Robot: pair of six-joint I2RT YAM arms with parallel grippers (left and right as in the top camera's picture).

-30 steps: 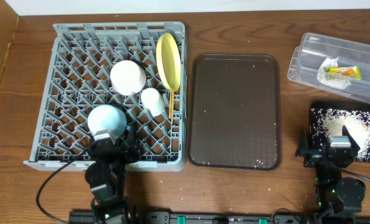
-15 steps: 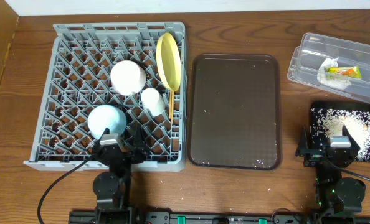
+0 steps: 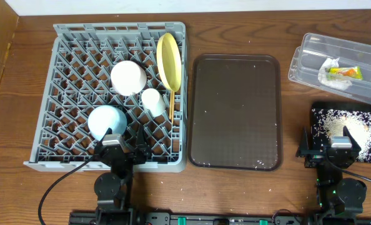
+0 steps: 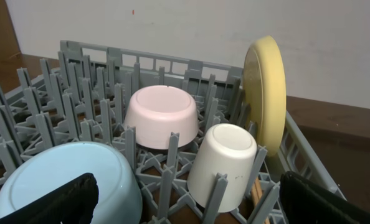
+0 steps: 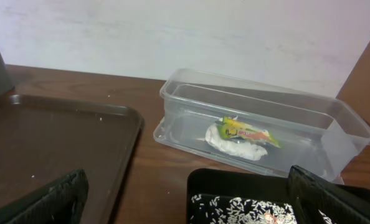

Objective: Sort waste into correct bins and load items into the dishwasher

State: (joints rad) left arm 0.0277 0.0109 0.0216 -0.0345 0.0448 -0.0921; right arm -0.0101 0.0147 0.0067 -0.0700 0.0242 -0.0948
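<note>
Dishes fill the grey dish rack (image 3: pixel 67 50) at upper left of the overhead view: pink bowl (image 4: pixel 161 115), light blue bowl (image 3: pixel 107 120) and white cup (image 3: pixel 152 100) upside down, yellow plate (image 3: pixel 168 60) on edge, chopsticks (image 3: pixel 172 107) beside it. Tissue (image 5: pixel 235 148) and wrapper (image 5: pixel 247 132) lie in the clear tub (image 3: pixel 310 47) at upper right, and crumbs (image 3: pixel 335 122) lie in the black tray (image 5: pixel 247 172) below it. Between rack and bins lies a brown serving tray (image 3: pixel 235 112). At the bottom edge, left gripper (image 3: pixel 119 152) and right gripper (image 3: pixel 331 152) gape, grasping nothing.
</note>
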